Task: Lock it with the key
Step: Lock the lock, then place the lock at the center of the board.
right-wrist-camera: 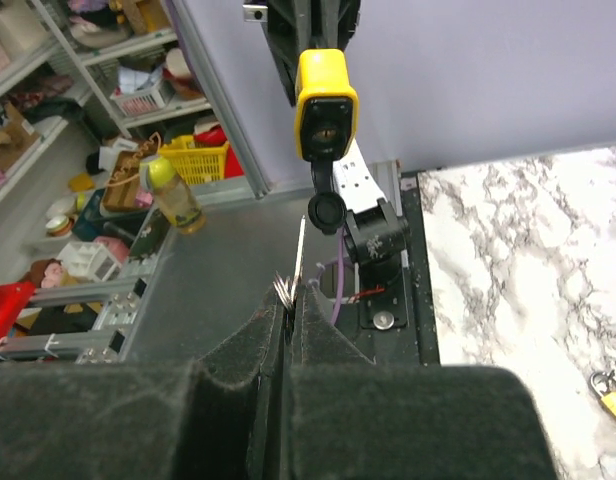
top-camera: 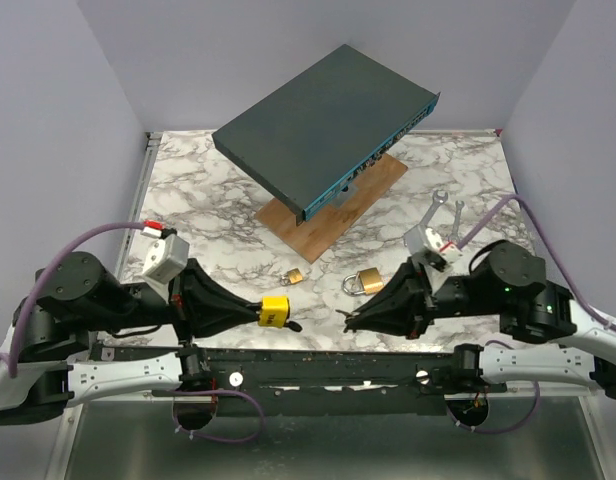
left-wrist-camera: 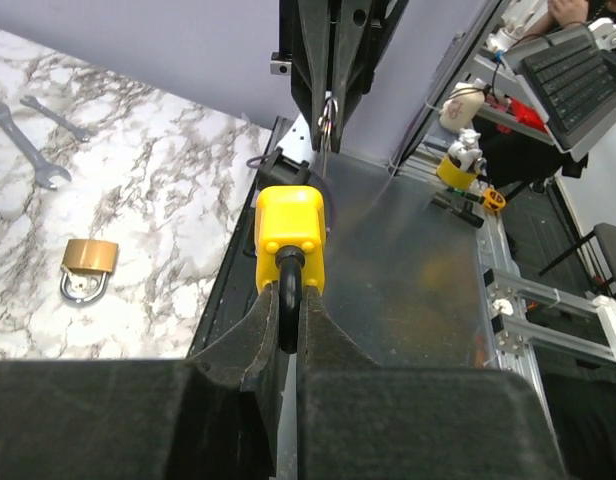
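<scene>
Left jaws closed tight on the black shackle (left-wrist-camera: 288,300) of the yellow padlock (top-camera: 275,311); left gripper (top-camera: 260,312) had it pinched between the fingertips. Right jaws also closed, right gripper (top-camera: 348,320) clamped on the key (right-wrist-camera: 300,250) at its head, with the key ring (right-wrist-camera: 282,289) bunched at the fingertips.

Padlock's long axis ran left to right along the near table edge in the top view. Shackle end sat back in the left fingers, body stuck out toward the right gripper, keyhole end facing the right wrist camera. Key blade ran in line with the right fingers, tip pointing at the padlock. Tip and padlock were apart, a clear gap between them, both held up off the marble table (top-camera: 218,190).

A small black cap (right-wrist-camera: 324,210) hung just below the padlock's keyhole end. The key head was hidden inside the fingers. The key was only a thin sliver in the top view.

Further out: brass padlock (top-camera: 366,280), smaller brass padlock (top-camera: 294,275), two wrenches (top-camera: 440,210), dark flat box (top-camera: 323,115) tilted on a wooden board (top-camera: 298,225).
</scene>
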Tool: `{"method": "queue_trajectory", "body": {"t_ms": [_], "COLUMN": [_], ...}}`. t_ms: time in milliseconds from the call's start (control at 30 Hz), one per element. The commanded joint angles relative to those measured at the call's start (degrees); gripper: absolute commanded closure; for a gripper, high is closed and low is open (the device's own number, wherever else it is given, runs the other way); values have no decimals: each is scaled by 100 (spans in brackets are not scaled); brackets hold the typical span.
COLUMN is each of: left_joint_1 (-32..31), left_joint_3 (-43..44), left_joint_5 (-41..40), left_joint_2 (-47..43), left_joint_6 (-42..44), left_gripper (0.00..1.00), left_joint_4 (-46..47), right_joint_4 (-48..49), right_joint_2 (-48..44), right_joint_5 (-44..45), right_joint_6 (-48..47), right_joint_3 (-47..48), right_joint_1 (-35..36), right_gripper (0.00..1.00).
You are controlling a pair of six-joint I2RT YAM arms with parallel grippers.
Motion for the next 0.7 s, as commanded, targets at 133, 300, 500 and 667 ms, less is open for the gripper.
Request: {"method": "queue_trajectory", "body": {"t_ms": [133, 300, 500, 667], "left_joint_1": [5, 607, 1674, 2434], "left_joint_3": [18, -395, -1717, -3037], "left_joint_5": [-2022, -2856, -1957, -1293], "left_joint_2": [270, 683, 597, 469], "left_joint_6": [-260, -1121, -1871, -2535], "left_gripper": [100, 100, 100, 100], "left_joint_4": [-365, -867, -308, 527], "right_joint_4": [-349, -710, -52, 1173], "right_joint_2": [106, 898, 1809, 2286], "right_joint_5": [1767, 3599, 3387, 2963], "right_joint_6": [198, 820, 1545, 2133], "right_joint_3": [-164, -190, -830, -1726], "right_joint_1": [-3, -6, -243, -654], "right_gripper": [99, 99, 99, 99]}}
